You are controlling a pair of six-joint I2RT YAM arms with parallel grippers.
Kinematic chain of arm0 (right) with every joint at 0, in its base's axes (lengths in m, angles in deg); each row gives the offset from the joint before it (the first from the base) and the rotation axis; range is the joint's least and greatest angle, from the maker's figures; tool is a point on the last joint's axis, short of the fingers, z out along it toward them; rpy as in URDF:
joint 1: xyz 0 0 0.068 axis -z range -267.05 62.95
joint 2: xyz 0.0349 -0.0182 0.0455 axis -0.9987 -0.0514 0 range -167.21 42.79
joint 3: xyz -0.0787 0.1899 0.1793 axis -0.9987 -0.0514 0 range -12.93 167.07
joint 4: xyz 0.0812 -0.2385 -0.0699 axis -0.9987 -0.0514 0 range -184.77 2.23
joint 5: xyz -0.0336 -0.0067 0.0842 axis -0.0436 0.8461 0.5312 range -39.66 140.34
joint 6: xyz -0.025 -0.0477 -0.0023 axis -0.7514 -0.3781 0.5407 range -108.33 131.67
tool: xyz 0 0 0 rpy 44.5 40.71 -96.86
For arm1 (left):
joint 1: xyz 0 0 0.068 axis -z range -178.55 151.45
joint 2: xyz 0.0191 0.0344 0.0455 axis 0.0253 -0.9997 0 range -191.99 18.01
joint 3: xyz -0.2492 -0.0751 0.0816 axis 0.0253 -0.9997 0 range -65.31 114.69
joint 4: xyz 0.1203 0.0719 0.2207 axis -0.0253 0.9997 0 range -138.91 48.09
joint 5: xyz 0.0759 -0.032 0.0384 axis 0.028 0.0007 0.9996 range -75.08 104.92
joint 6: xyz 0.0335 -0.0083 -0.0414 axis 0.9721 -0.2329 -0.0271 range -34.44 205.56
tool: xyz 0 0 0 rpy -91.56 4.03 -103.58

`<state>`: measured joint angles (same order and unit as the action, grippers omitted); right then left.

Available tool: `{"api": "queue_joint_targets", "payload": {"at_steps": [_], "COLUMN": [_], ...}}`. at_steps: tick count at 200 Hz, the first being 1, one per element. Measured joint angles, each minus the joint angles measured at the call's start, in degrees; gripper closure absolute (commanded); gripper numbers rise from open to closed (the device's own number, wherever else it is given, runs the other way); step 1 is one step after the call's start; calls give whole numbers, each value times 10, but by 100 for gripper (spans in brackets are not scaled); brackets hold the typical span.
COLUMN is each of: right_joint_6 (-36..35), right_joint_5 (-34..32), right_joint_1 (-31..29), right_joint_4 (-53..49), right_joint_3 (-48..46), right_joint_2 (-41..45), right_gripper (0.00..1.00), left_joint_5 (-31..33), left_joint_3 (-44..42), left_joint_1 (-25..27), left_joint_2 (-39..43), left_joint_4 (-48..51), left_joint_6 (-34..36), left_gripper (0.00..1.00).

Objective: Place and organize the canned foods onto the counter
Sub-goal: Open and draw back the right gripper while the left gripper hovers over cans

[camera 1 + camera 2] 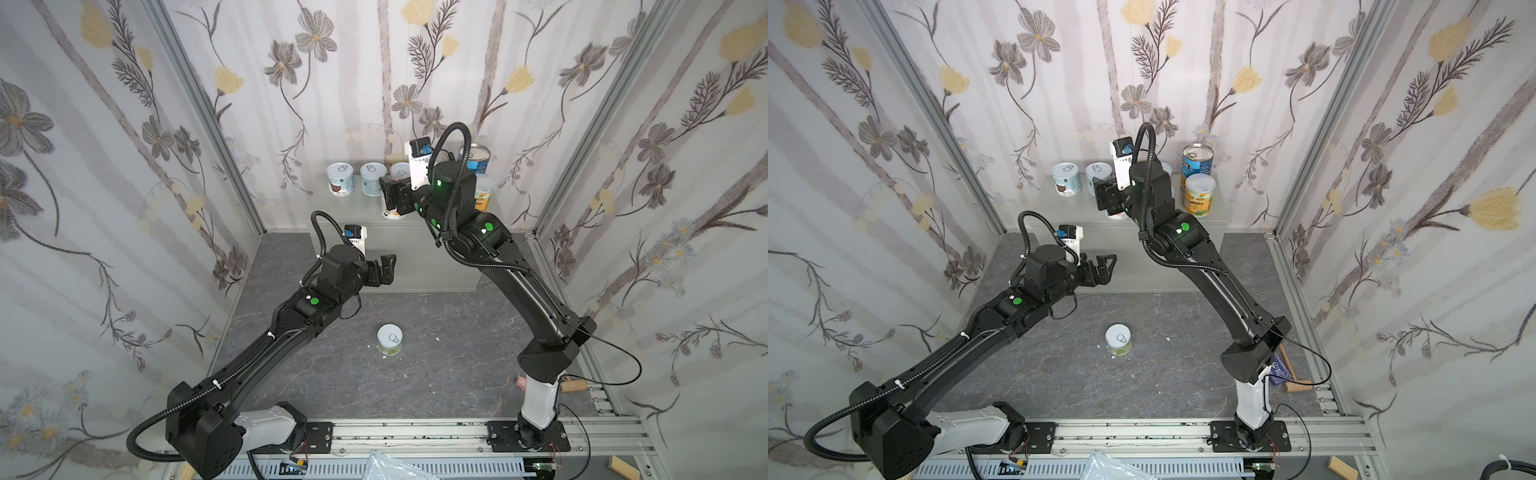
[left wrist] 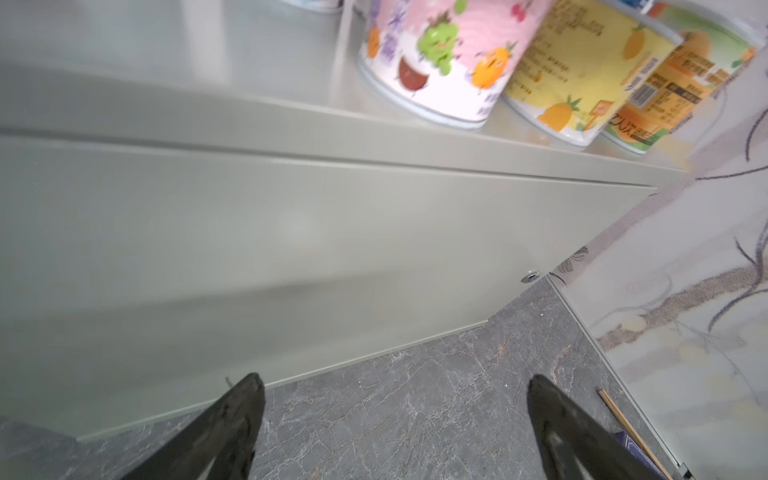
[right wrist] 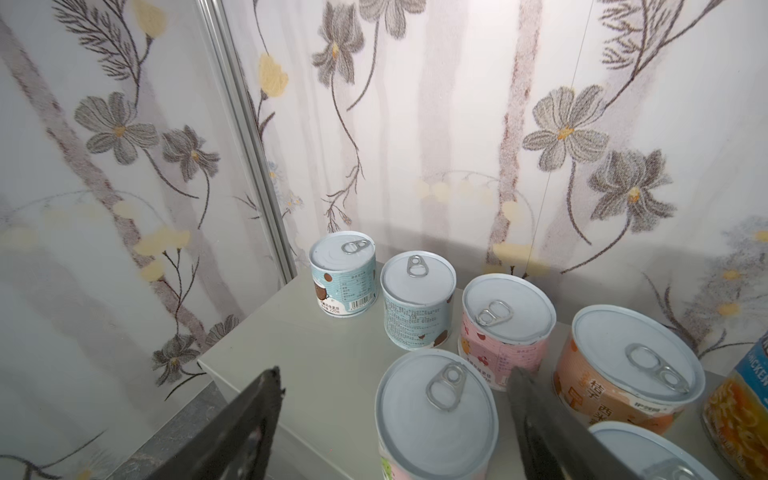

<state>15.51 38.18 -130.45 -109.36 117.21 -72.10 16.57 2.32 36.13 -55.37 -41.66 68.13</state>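
The counter [image 1: 357, 208] [image 1: 1059, 208] [image 2: 291, 232] stands against the back wall. Several short cans sit on its top in the right wrist view, among them two pale blue ones [image 3: 343, 276] [image 3: 415, 307], a pink one [image 3: 505, 328] and an orange one [image 3: 623, 374]. The tall blue can [image 1: 1197, 160] and the orange-yellow can [image 1: 1199, 195] stand at its right end. My right gripper [image 3: 395, 372] [image 1: 388, 195] is open, its fingers either side of a pink can [image 3: 436, 415] at the front edge. One short can [image 1: 390, 338] [image 1: 1118, 338] stands on the floor. My left gripper [image 2: 395, 379] [image 1: 386, 266] hangs open and empty before the counter's door.
Dark marbled floor [image 1: 436, 374] lies between the arms. A wooden stick [image 1: 1296, 384] rests at the right wall's foot. The metal rail [image 1: 415, 432] carrying both arm bases runs along the front. Wallpapered walls close in the left, right and back.
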Motion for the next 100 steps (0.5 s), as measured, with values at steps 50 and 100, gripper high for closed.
{"api": "queue_joint_targets", "payload": {"at_steps": [50, 100], "right_joint_6": [-9, -9], "right_joint_5": [-10, -76], "right_joint_1": [-4, 8], "right_joint_4": [191, 395], "right_joint_3": [-422, -736], "right_joint_2": [277, 507], "right_gripper": [0, 0], "left_joint_5": [-4, -48], "left_joint_3": [166, 266], "left_joint_1": [-13, -35], "left_joint_2": [-122, -203], "left_joint_4": [22, 71], "left_joint_6": [69, 87], "left_gripper": [24, 24]}}
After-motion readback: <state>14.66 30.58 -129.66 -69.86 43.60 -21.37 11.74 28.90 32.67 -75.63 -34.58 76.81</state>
